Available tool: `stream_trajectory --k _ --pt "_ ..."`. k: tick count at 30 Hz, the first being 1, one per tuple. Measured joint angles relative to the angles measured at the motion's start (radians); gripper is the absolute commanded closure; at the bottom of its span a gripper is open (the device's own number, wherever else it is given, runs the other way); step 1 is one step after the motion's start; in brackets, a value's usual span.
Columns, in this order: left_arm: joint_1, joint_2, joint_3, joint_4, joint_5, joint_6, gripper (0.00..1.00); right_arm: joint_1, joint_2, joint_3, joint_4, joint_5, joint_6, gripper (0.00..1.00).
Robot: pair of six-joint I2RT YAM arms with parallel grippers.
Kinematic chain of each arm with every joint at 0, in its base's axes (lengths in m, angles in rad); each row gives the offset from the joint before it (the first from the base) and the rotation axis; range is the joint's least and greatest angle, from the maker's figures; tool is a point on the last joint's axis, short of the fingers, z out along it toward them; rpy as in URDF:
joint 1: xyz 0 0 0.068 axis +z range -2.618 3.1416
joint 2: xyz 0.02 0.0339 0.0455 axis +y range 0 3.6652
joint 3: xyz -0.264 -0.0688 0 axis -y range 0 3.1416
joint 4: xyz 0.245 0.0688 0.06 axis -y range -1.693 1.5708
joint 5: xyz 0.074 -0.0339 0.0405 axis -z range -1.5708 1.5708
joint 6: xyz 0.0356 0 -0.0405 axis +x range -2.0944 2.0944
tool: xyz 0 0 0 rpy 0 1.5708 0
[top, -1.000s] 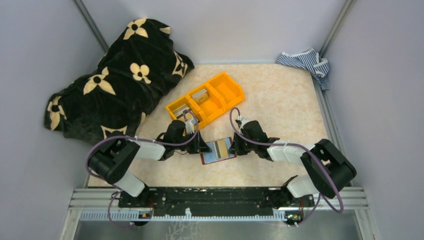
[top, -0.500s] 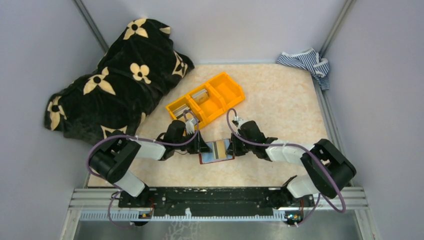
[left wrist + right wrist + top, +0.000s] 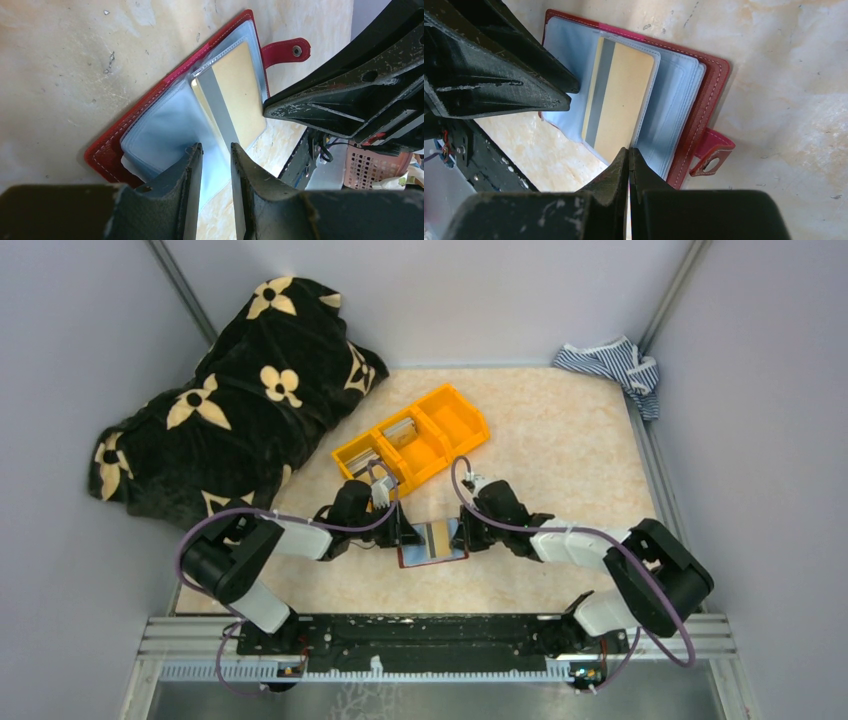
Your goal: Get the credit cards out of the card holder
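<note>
Top external: the card holder [image 3: 433, 542] lies open on the table [image 3: 560, 440], between the left gripper [image 3: 400, 530] and the right gripper [image 3: 465, 530], near an orange bin [image 3: 412, 437]. Left wrist: the jaws stand a narrow gap apart, tips over the holder's blue sleeves. Right wrist: the jaws are pressed together at the edge of a beige credit card [image 3: 619, 100] sleeved inside the holder; I cannot tell whether they pinch it.

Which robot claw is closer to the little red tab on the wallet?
Right. The right gripper is just beside the tab; the left gripper is over the card holder's opposite half.
</note>
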Motion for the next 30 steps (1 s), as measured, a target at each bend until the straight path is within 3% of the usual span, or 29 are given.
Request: stream_trajectory --k 18,30 --pt "0.0 0.002 -0.002 0.01 0.009 0.001 0.67 0.089 -0.002 0.09 0.023 -0.023 0.012 1.0" --pt "0.0 -0.227 -0.022 -0.217 -0.077 0.074 0.67 0.138 0.078 0.137 0.07 -0.044 0.019 1.0"
